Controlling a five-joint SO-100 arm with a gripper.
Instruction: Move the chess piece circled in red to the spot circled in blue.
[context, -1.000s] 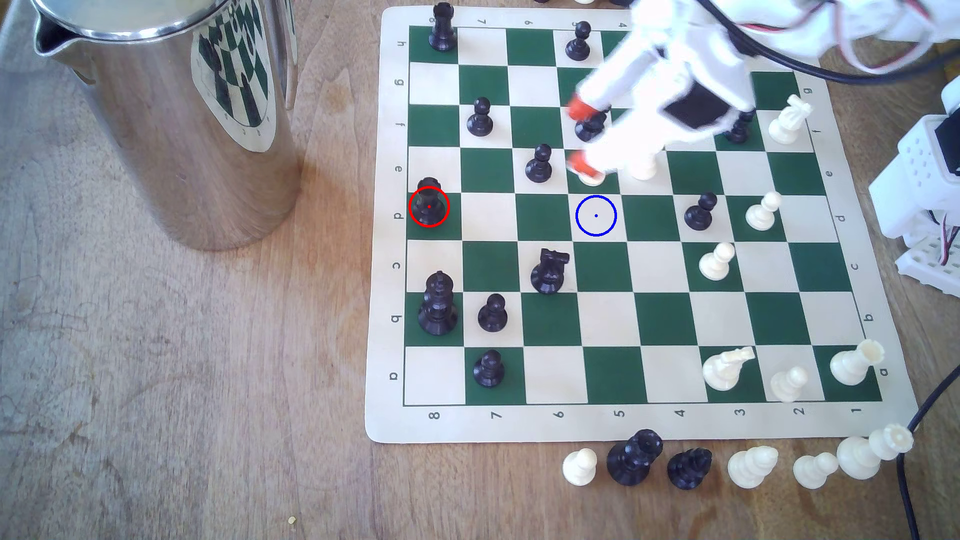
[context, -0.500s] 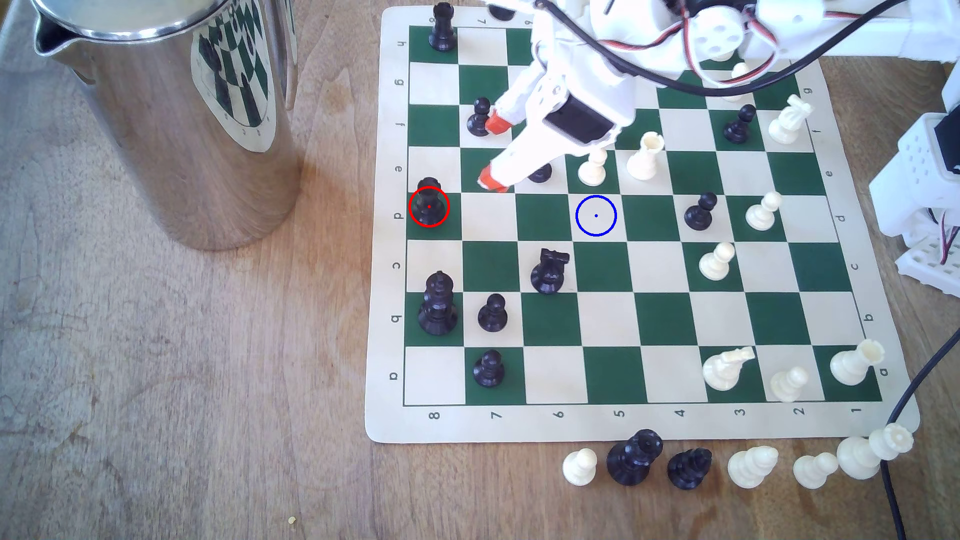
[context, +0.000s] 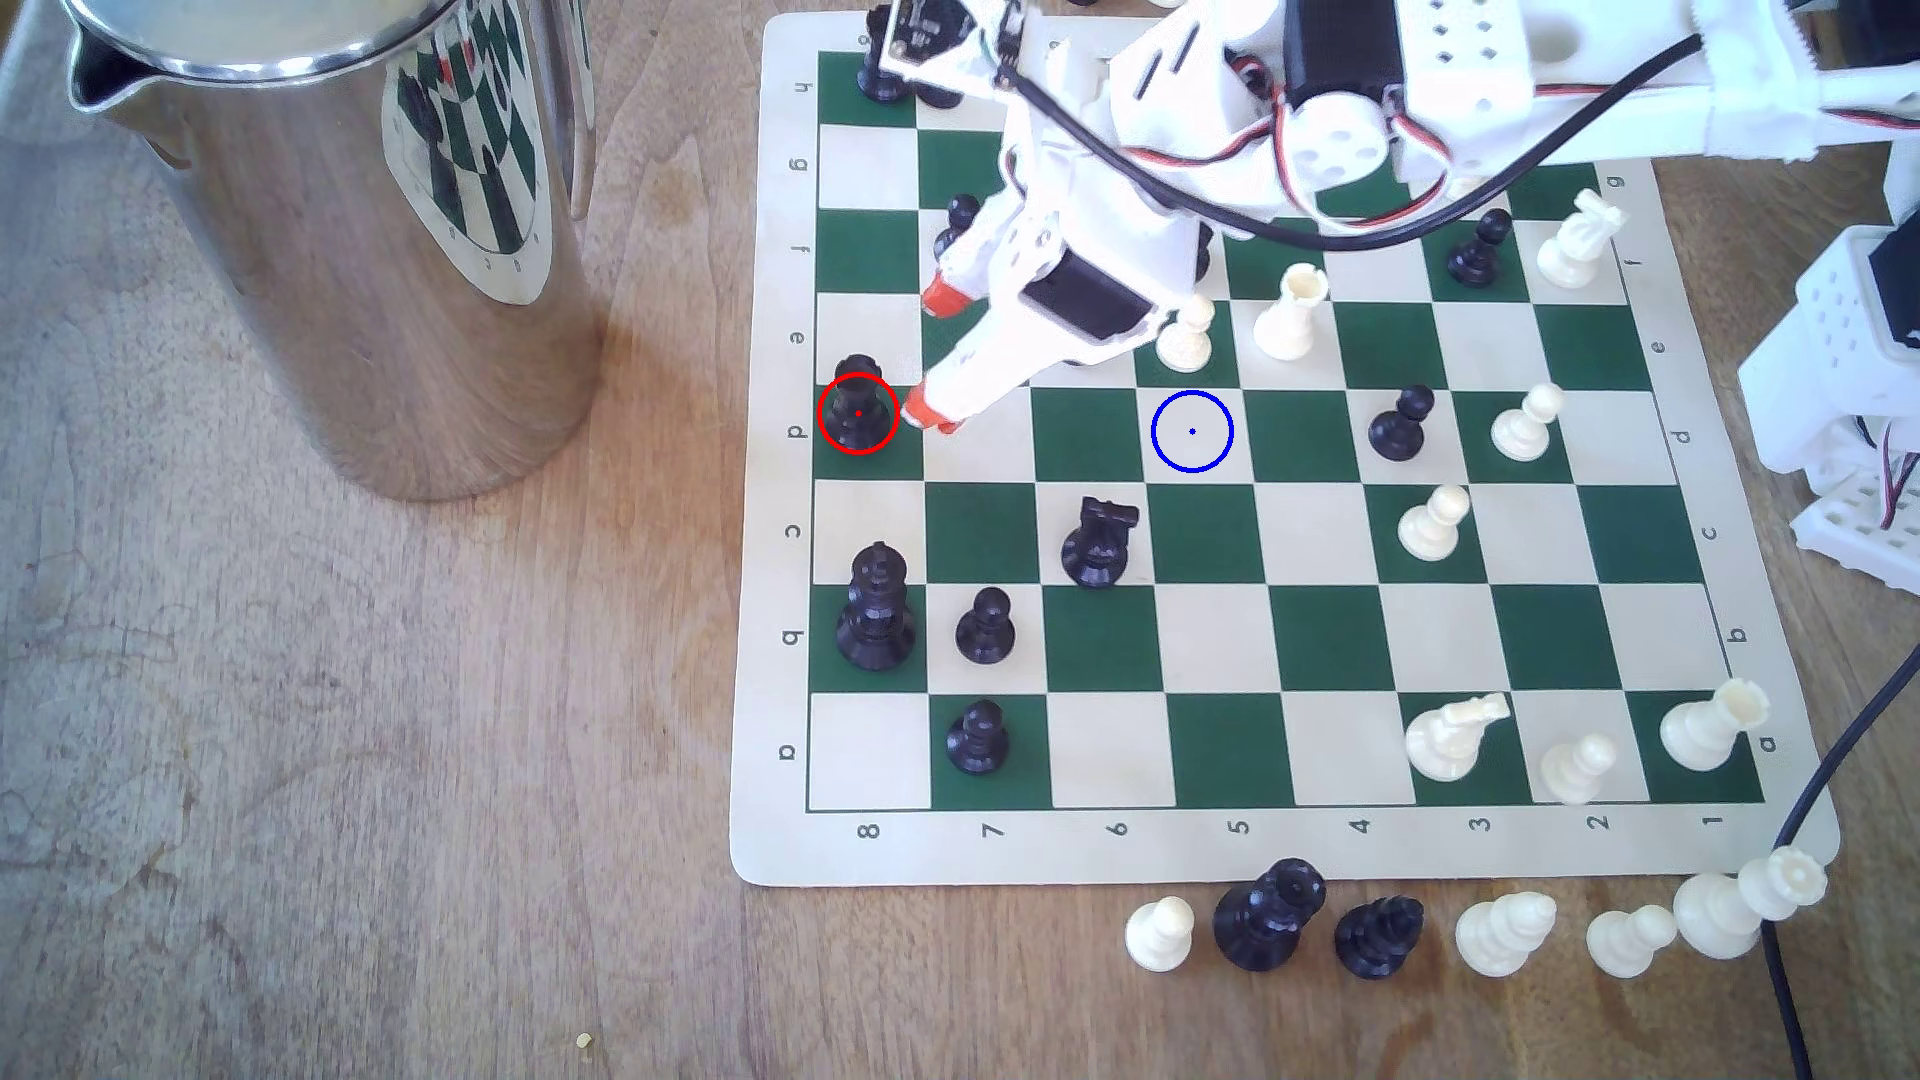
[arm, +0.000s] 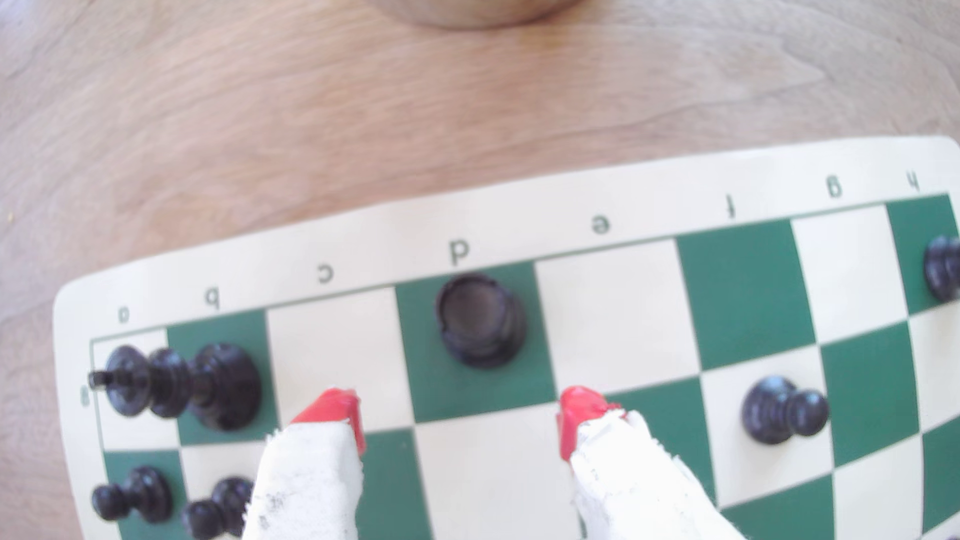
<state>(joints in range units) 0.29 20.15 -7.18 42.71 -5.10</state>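
While short of the black rook, spread wide: gripper at its two o'clock, jaws set to straddle it.

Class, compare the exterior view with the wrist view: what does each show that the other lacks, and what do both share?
Exterior view alone: the blue-ringed cream square, the red ring drawn round the black rook, the white pieces such as the white rook, and the steel jug.

Wrist view alone: the rook's hollow notched top seen from above, centred ahead of the gap between the red fingertips.

Both: the rook on its green d-row edge square, the open gripper short of it, and the black king.
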